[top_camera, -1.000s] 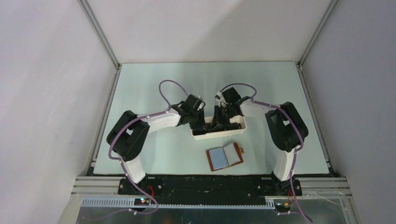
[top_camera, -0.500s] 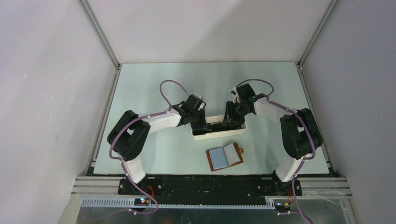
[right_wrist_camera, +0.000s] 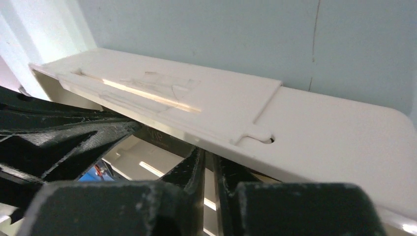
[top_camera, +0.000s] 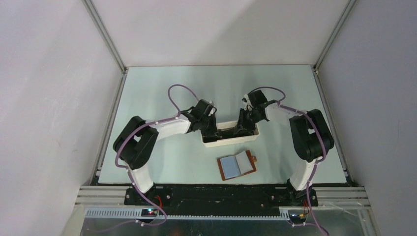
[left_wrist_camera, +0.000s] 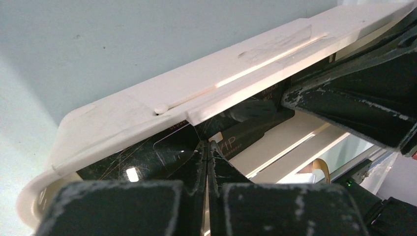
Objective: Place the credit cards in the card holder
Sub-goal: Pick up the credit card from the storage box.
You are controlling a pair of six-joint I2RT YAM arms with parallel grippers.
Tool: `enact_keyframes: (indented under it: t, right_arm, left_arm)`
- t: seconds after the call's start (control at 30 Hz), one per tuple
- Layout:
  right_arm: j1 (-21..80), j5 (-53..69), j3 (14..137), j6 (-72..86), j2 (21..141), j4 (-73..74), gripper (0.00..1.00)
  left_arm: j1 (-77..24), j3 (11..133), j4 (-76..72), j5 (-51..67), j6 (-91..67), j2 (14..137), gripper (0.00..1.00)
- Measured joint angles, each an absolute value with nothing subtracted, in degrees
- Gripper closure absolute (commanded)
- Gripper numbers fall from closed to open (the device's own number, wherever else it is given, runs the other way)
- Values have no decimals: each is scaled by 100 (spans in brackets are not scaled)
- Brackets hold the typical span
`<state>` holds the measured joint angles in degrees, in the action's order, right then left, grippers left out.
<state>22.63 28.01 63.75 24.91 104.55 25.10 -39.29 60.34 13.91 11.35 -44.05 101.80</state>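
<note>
**A:** Top external view first. What is the room like?

**B:** A pale green counter (top_camera: 162, 88), boxed in by plain grey walls (top_camera: 49, 98), with aluminium posts (top_camera: 105, 37) running to the far corners. A white tray (top_camera: 230, 142) sits mid-counter. It lies left to right, with its right end a touch farther away.

**A:** And the card holder?

**B:** The card holder (top_camera: 237, 165) lies open and flat on the counter, on the near side of the tray and apart from it. Its long axis runs left to right, tilted much like the tray's. The grey-blue pockets face up and the snap tab (top_camera: 254, 158) points right.

**A:** The credit cards?

**B:** The left wrist view shows dark credit cards (left_wrist_camera: 241, 132) lying inside the tray under its rim. I cannot tell which way their long sides run.

**A:** How do the fingers stand?

**B:** The left fingers (left_wrist_camera: 194, 169) reach into the tray's left end, tips pressed together over a card. The right fingers (right_wrist_camera: 189, 169) are at the right end, narrow, with a sliver of light between them. I cannot tell whether either pair pinches a card.
</note>
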Motion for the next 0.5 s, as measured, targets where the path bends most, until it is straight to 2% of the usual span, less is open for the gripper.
enact_keyframes:
  t: [0.37, 0.43, 0.5]
  right_arm:
    - [2196, 3057, 6366, 2696, 9850, 2294, 100]
    - [2196, 3103, 6366, 2718, 9745, 2233, 100]
    - [2196, 3135, 6366, 2733, 9699, 2202, 100]
  left_arm:
    - [-3913, 6034, 1385, 1175, -4405, 10180, 100]
    - [-3913, 6034, 1382, 1177, -4405, 10180, 94]
    - [-3913, 6034, 1385, 1173, -4403, 10180, 78]
